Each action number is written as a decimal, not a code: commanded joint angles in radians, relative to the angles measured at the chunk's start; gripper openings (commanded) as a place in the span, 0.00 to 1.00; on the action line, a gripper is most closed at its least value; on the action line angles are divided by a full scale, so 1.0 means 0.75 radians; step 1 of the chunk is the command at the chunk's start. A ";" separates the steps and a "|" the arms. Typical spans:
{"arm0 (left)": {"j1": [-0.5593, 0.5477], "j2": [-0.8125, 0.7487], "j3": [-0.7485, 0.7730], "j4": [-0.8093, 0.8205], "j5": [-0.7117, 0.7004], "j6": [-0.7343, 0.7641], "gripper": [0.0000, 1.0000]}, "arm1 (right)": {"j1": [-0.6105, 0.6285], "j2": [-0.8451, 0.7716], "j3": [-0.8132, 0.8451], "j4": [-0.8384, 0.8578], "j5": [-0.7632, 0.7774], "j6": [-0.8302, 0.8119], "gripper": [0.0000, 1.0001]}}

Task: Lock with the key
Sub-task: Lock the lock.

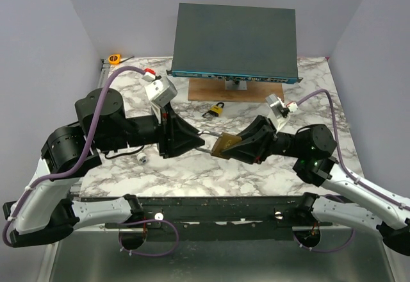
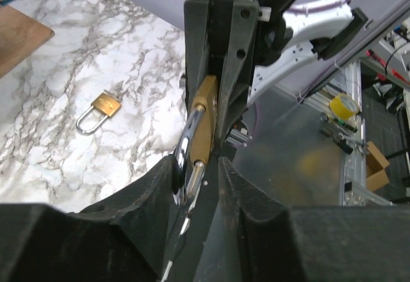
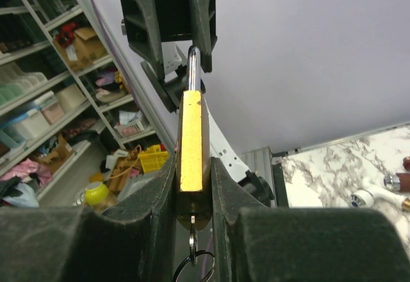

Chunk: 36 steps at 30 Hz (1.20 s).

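A brass padlock is held in the air between my two grippers above the marble table. My right gripper is shut on its brass body, and a key with a ring hangs from the keyhole at the bottom. The chrome shackle points towards my left gripper. In the left wrist view my left gripper is partly open round the shackle, which lies against the left finger. The brass body shows beyond it.
A second, smaller brass padlock lies on the table; it also shows in the left wrist view. A dark flat box stands on a wooden board at the back. An orange tape measure is far left, and a small white item lies near the left arm.
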 commanded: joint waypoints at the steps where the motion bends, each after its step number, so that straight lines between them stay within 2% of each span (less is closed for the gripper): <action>1: 0.000 -0.076 -0.138 0.065 0.129 0.031 0.35 | -0.001 -0.087 0.134 -0.253 -0.044 -0.094 0.01; 5: 0.000 -0.142 -0.259 0.098 0.194 0.042 0.39 | -0.001 -0.100 0.195 -0.417 -0.101 -0.119 0.01; 12: -0.001 -0.177 -0.338 0.117 0.271 0.060 0.42 | -0.001 -0.046 0.248 -0.583 -0.276 -0.140 0.01; 19: 0.000 -0.189 -0.389 0.112 0.349 0.076 0.33 | -0.001 -0.056 0.313 -0.733 -0.259 -0.200 0.01; 23: 0.000 -0.200 -0.424 0.106 0.382 0.093 0.34 | 0.000 -0.053 0.340 -0.754 -0.251 -0.210 0.01; 29: 0.000 -0.213 -0.446 0.108 0.363 0.088 0.35 | -0.001 -0.038 0.387 -0.837 -0.244 -0.245 0.01; 32: 0.000 -0.224 -0.431 0.132 0.262 0.058 0.36 | -0.001 -0.035 0.393 -0.857 -0.226 -0.260 0.01; 36: 0.000 -0.253 -0.471 0.236 0.234 -0.022 0.36 | -0.001 -0.045 0.393 -0.856 -0.194 -0.261 0.01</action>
